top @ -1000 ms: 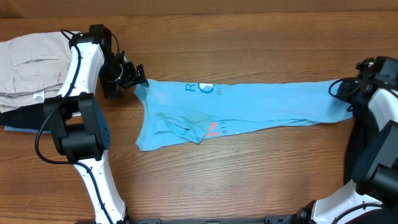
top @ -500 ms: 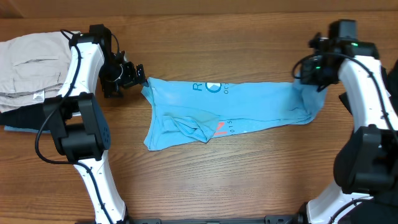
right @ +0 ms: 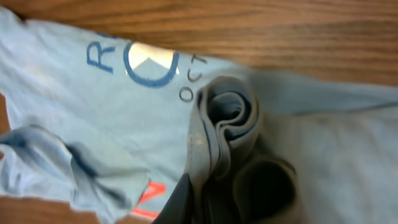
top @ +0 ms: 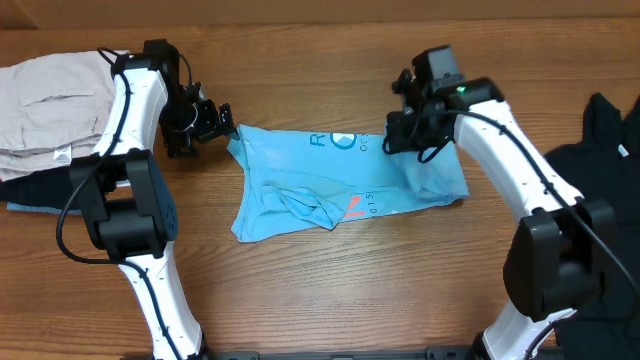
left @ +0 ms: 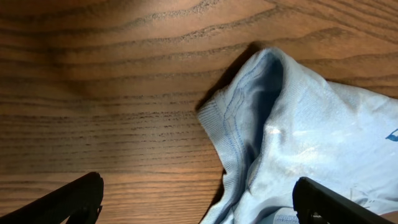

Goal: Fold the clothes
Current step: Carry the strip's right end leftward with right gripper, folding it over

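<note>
The right gripper point(top: 398, 138) is clenched on a bunched edge of the light blue T-shirt point(top: 300, 175) and holds it above the shirt's middle, beside the blue lettering point(right: 140, 62). The left gripper point(top: 218, 122) is spread wide at the shirt's left corner. Cloth lies between its fingers, but nothing is pinched.

The shirt lies in the middle of the wooden surface point(top: 330, 300), its right part doubled toward the left. A rumpled fold sits at the lower left, near the red mark point(top: 347, 207). A beige garment point(top: 40, 110) lies at the left edge and a black garment point(top: 605, 150) at the right edge, both apart from the shirt.

The cotton looks thin, light and limp, so it will likely droop, wrinkle and slide easily on the wood. Corners and stitched hems look like the firmest places to take hold, pinching every layer together.

The overhead view gives the shirt's whole outline and both arms. Only the right wrist view shows the several layers rolled together in the grasp. Only the left wrist view shows the stitched hem and the parted fingers.
</note>
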Controlling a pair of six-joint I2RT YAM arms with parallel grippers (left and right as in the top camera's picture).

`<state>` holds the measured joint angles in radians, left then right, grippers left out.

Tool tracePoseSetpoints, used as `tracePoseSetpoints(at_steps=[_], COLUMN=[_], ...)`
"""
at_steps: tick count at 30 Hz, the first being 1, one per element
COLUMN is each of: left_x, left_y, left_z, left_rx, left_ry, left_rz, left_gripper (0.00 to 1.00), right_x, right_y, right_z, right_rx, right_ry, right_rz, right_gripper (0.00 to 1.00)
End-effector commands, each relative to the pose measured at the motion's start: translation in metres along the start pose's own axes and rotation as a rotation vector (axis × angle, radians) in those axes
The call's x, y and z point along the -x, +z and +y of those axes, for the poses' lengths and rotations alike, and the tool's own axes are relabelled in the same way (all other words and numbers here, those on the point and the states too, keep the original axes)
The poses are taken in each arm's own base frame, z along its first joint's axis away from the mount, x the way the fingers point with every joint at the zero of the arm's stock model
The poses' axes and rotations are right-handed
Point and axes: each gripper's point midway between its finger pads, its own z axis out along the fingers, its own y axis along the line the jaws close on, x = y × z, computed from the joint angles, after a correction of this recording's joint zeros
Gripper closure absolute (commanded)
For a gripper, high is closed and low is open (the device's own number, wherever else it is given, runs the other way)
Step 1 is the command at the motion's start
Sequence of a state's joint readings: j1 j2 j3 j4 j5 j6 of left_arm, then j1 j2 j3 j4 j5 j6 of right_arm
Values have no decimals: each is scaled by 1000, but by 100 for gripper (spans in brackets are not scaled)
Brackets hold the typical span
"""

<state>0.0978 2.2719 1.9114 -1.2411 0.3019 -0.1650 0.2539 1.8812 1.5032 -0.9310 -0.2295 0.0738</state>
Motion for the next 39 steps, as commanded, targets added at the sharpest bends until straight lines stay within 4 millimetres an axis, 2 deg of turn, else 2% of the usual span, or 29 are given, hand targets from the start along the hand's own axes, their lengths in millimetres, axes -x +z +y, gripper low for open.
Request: tracePoseSetpoints(at_steps=[1, 6, 11, 17, 19, 20, 22, 23, 25, 29, 31, 33, 34, 35, 36, 38, 39], left_x=[3, 3, 4, 3, 3, 3, 3, 3, 3, 3, 3, 4, 3, 3, 3, 3, 3], left_y=[-13, -13, -13, -13, -13, -13, -13, -13, -13, -13, -13, -13, -13, -13, -13, -13, -13], left_z=[-6, -6, -6, -6, -6, -6, -6, -6, -6, -6, -6, -6, -6, -6, -6, -6, -6], left_rx=[1, 1, 2, 1, 2, 1, 1, 1, 1, 1, 1, 1, 1, 1, 1, 2, 1], left_ry=[28, 28, 28, 28, 28, 28, 28, 28, 28, 28, 28, 28, 28, 28, 28, 28, 28], left_rz=[-36, -36, -37, -36, -36, -36, -36, -36, -36, -36, -36, -37, -36, -36, -36, -36, -36], left_gripper=[0, 0, 0, 0, 0, 0, 0, 0, 0, 0, 0, 0, 0, 0, 0, 0, 0], right_x=[-6, -12, -6, -4, -6, -7, -8, -8, -2, -5, -6, 0, 3, 8, 11, 13, 11], right_y=[17, 32, 33, 33, 32, 31, 24, 20, 14, 10, 15, 22, 25, 29, 33, 46, 54], right_z=[-4, 3, 12, 13, 24, 35, 52, 53, 42, 14, -5, -9, -7, -9, -14, -30, -31], right_rx=[11, 48, 61, 64, 127, 195, 303, 337, 344, 308, 197, 158, 161, 146, 121, 52, 56], right_ry=[6, -15, 12, 58, 66, 59, -25, -49, -22, 54, 61, 37, 26, 26, 24, 53, 57], right_rz=[-15, -31, -55, -59, -48, -39, -30, -31, -44, -22, -29, -70, -85, -110, -125, -138, -125], right_gripper=[96, 96, 96, 96, 85, 71, 59, 55, 49, 51, 56, 59, 68, 82, 90, 95, 96])
